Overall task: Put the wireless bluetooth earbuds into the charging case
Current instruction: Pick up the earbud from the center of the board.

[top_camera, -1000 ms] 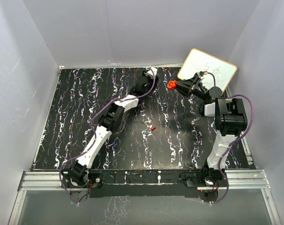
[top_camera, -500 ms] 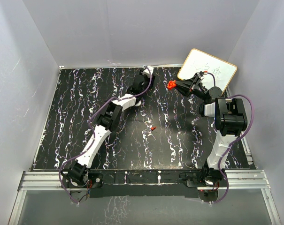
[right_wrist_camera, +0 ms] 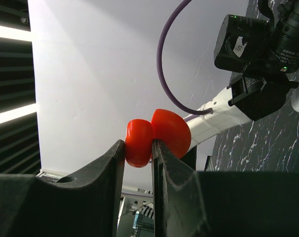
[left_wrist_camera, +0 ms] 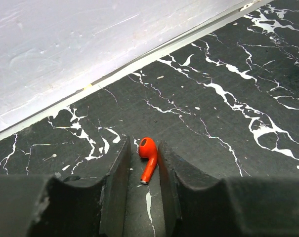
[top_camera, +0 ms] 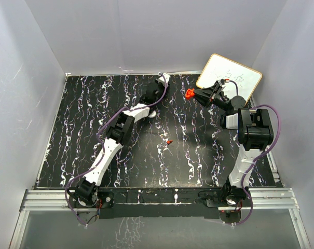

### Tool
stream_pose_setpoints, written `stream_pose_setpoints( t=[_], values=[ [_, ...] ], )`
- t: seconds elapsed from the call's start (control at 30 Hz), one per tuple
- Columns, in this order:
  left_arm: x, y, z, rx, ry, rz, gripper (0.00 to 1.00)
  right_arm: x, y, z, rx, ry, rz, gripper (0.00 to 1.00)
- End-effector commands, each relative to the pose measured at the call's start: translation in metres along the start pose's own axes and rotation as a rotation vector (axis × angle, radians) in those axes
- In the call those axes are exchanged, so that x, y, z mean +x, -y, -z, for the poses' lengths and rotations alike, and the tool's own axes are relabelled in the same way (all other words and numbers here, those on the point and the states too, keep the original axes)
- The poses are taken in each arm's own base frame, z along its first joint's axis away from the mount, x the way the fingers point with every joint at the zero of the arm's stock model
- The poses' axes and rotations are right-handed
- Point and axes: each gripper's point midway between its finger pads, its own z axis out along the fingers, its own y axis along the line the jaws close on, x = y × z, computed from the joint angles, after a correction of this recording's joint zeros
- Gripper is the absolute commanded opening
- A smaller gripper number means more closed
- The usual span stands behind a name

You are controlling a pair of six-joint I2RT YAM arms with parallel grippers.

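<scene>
The charging case (right_wrist_camera: 168, 131) is clamped aloft in the right end effector (right_wrist_camera: 138, 145). 1 earbud (left_wrist_camera: 148, 159) lies between the narrowly parted fingers of the left end effector (left_wrist_camera: 143, 148), hidden from overhead; another earbud (top_camera: 168, 141) rests mid-tabletop (top_camera: 84, 129).

The earbud (left_wrist_camera: 147, 150) is glossy red plastic, smooth enough to catch the light, and the charging case (right_wrist_camera: 156, 133) has the same shiny red finish. The fingers (left_wrist_camera: 114, 192) of the left gripper (left_wrist_camera: 144, 165) look like matt black plastic with a faintly grainy skin. The table (left_wrist_camera: 228, 74) is a dull black sheet veined white like marble. The wall (left_wrist_camera: 65, 39) is matt white and scuffed. The cable (right_wrist_camera: 165, 64) has a smooth purple sheath.
</scene>
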Motion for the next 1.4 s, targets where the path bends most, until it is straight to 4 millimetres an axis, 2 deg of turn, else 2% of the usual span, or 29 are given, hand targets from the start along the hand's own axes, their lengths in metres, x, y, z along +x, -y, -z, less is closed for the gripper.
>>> stream_pose_setpoints(
  t=[0.0,0.47,0.93,1.17,1.37],
  values=[
    [0.010,0.000,0.002,0.021,-0.018,0.005,0.25,0.019,-0.045,0.005,-0.179,-0.041,0.317,0.00],
    [0.006,-0.001,0.011,0.041,-0.024,-0.003,0.00,0.019,-0.044,0.005,-0.178,-0.040,0.318,0.00],
    [-0.012,0.008,0.030,0.097,-0.001,-0.016,0.00,0.019,-0.042,0.005,-0.176,-0.040,0.317,0.00],
    [-0.034,0.011,0.047,0.118,0.019,-0.020,0.00,0.019,-0.044,0.005,-0.178,-0.039,0.325,0.00],
    [-0.061,0.019,0.064,0.147,0.055,-0.026,0.00,0.019,-0.042,0.005,-0.176,-0.040,0.325,0.00]
  ],
)
